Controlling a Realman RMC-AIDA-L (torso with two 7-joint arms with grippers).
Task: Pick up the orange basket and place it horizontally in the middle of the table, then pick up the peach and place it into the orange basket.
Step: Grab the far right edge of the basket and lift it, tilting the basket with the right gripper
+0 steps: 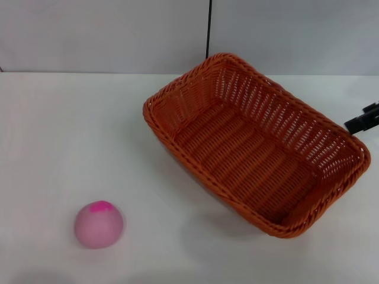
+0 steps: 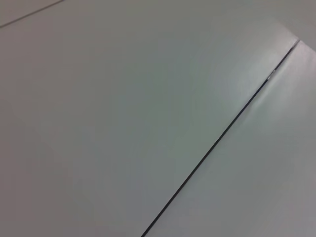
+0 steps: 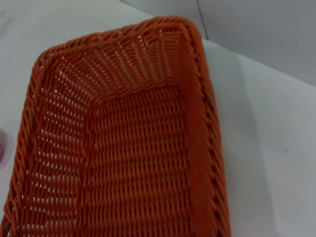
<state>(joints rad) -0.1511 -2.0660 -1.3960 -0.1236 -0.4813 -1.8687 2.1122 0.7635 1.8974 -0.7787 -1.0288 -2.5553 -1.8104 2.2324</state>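
Note:
The orange basket (image 1: 254, 145) sits askew at the right of the table (image 1: 71, 130), its long side running diagonally. It rests on the table, with a faint shadow under its near side. A black part of my right gripper (image 1: 362, 121) shows at the basket's far right rim and is open. The right wrist view looks down into the empty orange basket (image 3: 133, 148). The peach (image 1: 99, 224), pale pink with a magenta patch, rests on the table at the near left, well apart from the basket. My left gripper shows in no view.
A grey wall (image 1: 106, 35) with a dark vertical seam (image 1: 208, 29) backs the table. The left wrist view shows only plain grey panels crossed by a thin dark seam (image 2: 217, 143).

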